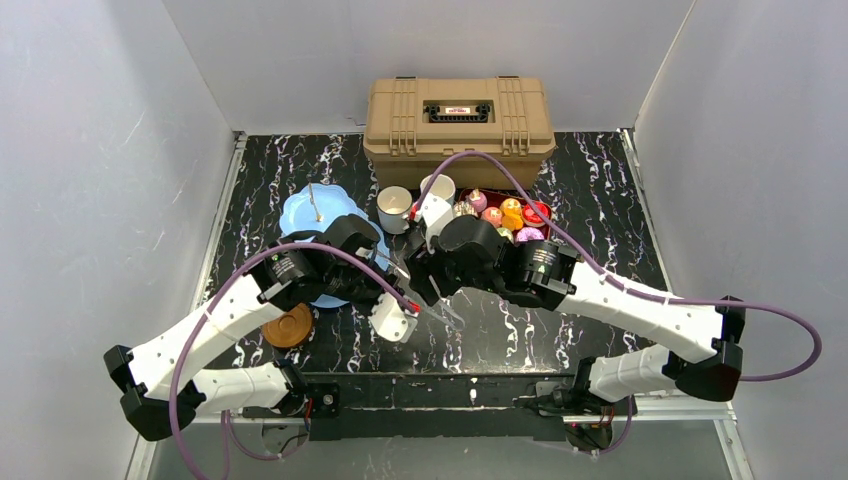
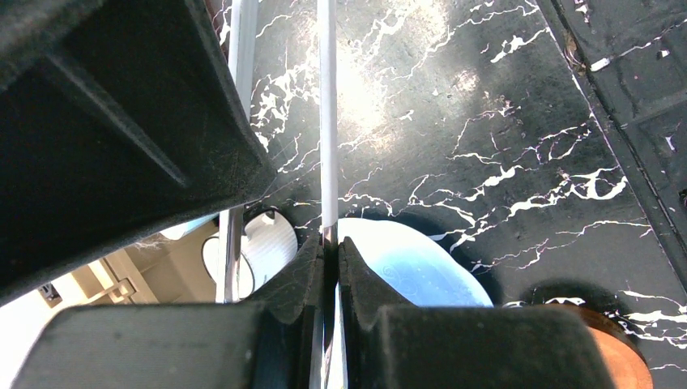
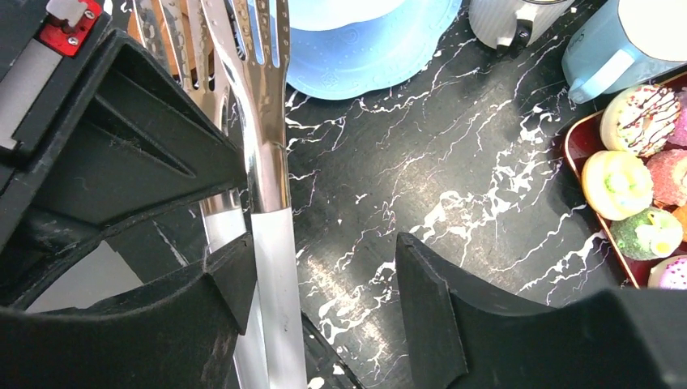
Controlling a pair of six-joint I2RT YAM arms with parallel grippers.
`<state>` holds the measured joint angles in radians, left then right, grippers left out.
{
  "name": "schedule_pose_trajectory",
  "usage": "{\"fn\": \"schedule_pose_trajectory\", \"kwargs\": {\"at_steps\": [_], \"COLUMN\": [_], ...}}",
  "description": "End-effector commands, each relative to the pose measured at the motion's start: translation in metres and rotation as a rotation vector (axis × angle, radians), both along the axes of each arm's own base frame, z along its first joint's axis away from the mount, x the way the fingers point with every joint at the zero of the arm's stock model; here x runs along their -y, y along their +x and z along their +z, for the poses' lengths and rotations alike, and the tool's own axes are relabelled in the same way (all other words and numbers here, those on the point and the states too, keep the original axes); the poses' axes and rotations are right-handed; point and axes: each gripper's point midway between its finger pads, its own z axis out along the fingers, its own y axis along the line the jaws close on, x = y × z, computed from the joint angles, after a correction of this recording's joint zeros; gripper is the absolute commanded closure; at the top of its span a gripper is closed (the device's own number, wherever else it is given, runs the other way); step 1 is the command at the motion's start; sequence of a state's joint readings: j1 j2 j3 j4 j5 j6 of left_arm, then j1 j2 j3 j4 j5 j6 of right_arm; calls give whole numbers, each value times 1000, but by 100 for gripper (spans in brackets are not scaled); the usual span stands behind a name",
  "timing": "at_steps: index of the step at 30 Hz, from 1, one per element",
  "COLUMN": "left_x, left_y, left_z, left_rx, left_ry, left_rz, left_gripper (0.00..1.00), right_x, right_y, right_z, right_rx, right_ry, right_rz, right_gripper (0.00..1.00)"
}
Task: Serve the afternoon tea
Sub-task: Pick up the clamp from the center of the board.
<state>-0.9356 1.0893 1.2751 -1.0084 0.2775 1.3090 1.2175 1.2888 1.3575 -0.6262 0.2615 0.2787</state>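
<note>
Left fingers are pressed together, pinching the thin blade of the shiny metal tongs edge-on. The tongs are held over the middle of the black white-veined marble counter, just near of the mugs.

Right fingers are spread on either side of the same tongs. One finger touches the blade and the other stands well apart, with bare counter showing in the gap. Not clamped.

Task items:
- The light-blue scalloped cake stand is left of centre with a thin rod upright in its middle. The left arm crosses over its near edge.
- The round brown saucer is on the counter, near-left of the stand.
- The white mug is just right of the stand.
- The light-blue mug is just beside the white one, further right, close to the tray corner.
- The small colourful toy cakes are all packed in the dark-red rectangular tray, right of the mugs.

The tan plastic toolbox is at the far edge, lid down.
</note>
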Motion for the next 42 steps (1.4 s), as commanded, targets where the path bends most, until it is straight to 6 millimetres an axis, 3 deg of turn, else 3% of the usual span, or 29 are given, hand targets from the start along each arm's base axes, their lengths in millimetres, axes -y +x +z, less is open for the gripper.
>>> {"fn": "schedule_pose_trajectory", "kwargs": {"at_steps": [1, 14, 22, 29, 34, 42], "left_x": [3, 6, 5, -1, -6, -12], "left_y": [-6, -6, -11, -15, -19, -28], "left_z": [14, 20, 19, 16, 13, 11], "left_rx": [4, -8, -48, -72, -76, -96], "left_ry": [-39, -58, -60, -51, -51, -54], "left_rz": [-28, -13, 6, 30, 41, 54], "left_gripper": [100, 100, 100, 100, 100, 100], "right_x": [-1, 8, 18, 41, 69, 84], "right_y": [4, 20, 40, 56, 77, 84], "right_z": [-4, -35, -13, -7, -6, -16], "right_rx": [9, 44, 141, 187, 163, 117], "right_ry": [-10, -161, -121, -114, -64, -56], "right_rz": [-6, -68, -175, -335, -502, -589], "right_gripper": [32, 48, 83, 99, 99, 99]}}
